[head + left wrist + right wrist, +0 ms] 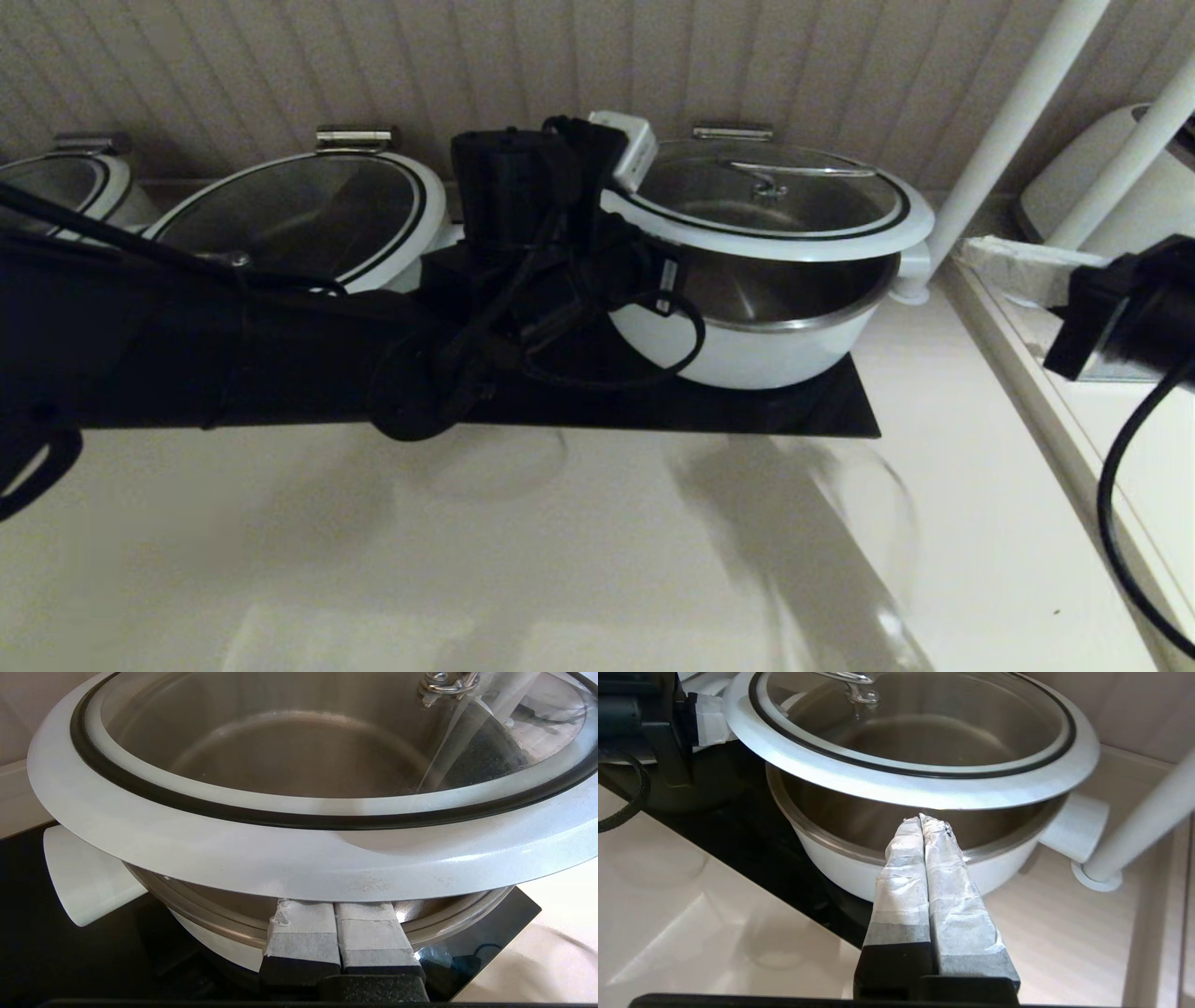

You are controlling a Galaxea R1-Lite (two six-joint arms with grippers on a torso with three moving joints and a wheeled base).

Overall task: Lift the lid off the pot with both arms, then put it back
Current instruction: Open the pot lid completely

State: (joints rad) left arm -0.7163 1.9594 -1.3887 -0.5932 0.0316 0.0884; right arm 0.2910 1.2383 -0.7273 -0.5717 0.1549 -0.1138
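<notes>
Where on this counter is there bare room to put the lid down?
The pale counter in front of the black mat is bare, as is the strip right of the pot. Along the back wall it is crowded: a second lidded pot, the left gripper under the lid.

lid [775, 201] tilted above pot [766, 327] | pot on mat [840, 411] | second lidded pot [308, 219] to its left

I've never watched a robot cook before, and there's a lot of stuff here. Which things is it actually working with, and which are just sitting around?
In use:
- the lid, propped up off the pot
- the pot
- left gripper, shut, under the lid's rim
- right gripper, shut, near the pot's right side

Just sitting around:
- second lidded pot
- third pot
- white appliance
</notes>
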